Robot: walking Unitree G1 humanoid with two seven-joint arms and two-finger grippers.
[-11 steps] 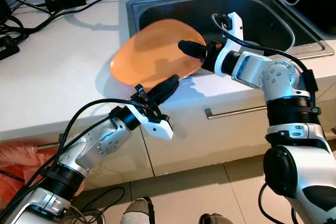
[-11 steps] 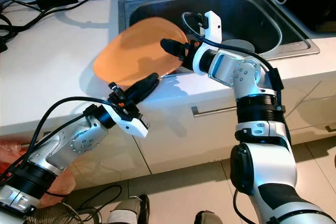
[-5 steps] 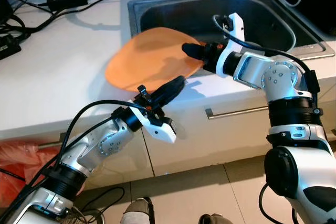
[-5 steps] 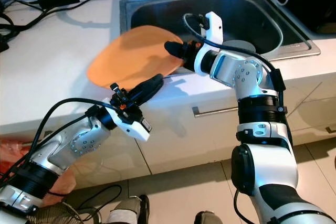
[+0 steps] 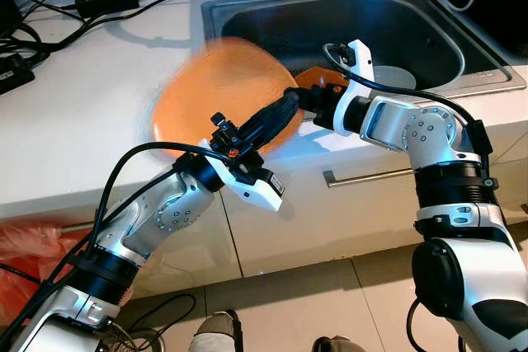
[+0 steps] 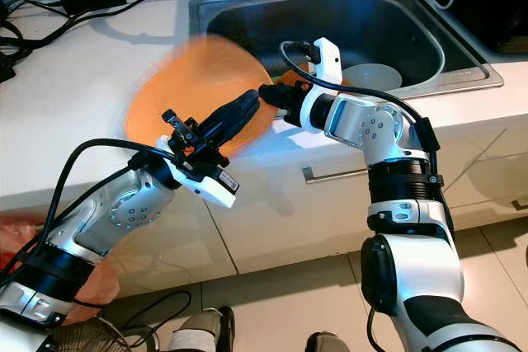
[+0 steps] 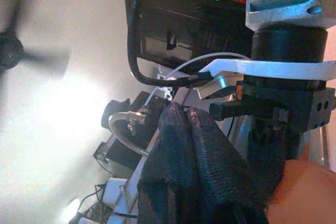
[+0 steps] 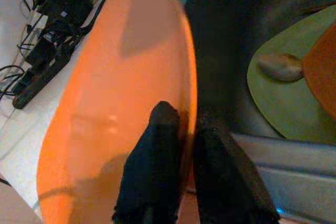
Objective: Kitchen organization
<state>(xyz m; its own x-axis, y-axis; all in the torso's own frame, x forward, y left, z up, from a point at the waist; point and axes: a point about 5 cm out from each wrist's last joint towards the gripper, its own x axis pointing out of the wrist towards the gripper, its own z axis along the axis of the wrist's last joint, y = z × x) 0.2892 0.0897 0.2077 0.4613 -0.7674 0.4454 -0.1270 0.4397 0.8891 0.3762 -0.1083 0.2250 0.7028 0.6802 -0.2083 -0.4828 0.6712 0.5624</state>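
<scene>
Right gripper [image 8: 181, 124] jaws are clamping the orange plate's [image 5: 216, 92] rim, tilting it over the white bench [image 5: 74, 121] beside the steel sink [image 5: 412, 14]; left gripper [image 5: 276, 117], jaws pressed together, is reaching across the plate.

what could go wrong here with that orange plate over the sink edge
1. The right gripper pinches the orange plate only at its rim, so the tilted, motion-blurred plate might slip and drop onto the counter or into the sink.
2. The left gripper, fingers shut, reaches in close to the right one; the two arms could bump and knock the plate loose.
3. A fall into the sink could strike the dishes there.
</scene>
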